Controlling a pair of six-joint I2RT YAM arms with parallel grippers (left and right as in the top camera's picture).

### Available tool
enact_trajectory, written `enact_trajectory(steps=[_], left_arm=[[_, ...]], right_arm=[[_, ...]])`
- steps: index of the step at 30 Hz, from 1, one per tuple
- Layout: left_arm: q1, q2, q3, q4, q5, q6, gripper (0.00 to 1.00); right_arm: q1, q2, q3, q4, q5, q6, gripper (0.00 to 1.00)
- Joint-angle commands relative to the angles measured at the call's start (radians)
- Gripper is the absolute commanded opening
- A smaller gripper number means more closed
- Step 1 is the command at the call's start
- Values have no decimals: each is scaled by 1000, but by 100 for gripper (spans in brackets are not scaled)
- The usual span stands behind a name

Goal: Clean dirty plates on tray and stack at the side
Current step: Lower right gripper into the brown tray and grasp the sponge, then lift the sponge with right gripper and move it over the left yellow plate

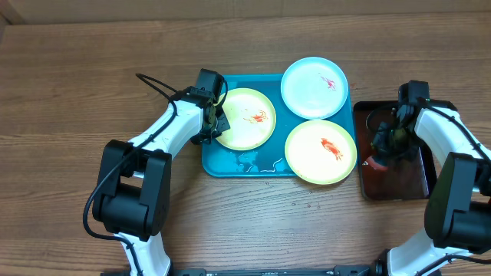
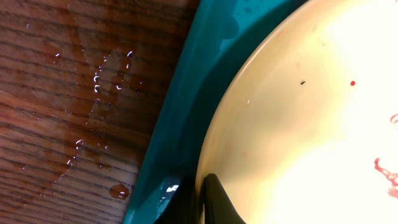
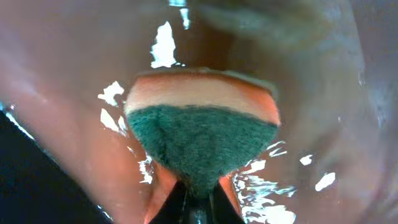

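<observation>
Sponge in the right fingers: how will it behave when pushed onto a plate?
Probably soft: the sponge narrows where the right fingers pinch it. Likely soaked and drippy, given wet glints on the brown-red tray. Its green scouring face should grip rather than slide.

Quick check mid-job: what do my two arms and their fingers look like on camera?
Left arm and right arm match: white tube-like links between bulky black joint housings. A thin black cable loops out near the left wrist. The fingers are slim and black. No markings are readable.
</observation>
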Motion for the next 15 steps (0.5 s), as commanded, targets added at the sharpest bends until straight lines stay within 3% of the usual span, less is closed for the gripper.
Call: enact_trajectory(steps=[1, 9, 15], left_arm=[[-6, 14, -5, -17, -3, 29, 4], [-6, 14, -5, -14, -4, 30, 4], [-6, 14, -5, -10, 4, 77, 4]], right_arm=[[5, -8, 6, -1, 25, 6, 4], [5, -50, 201, -177, 23, 3, 4], [5, -105, 246, -220, 18, -63, 4]])
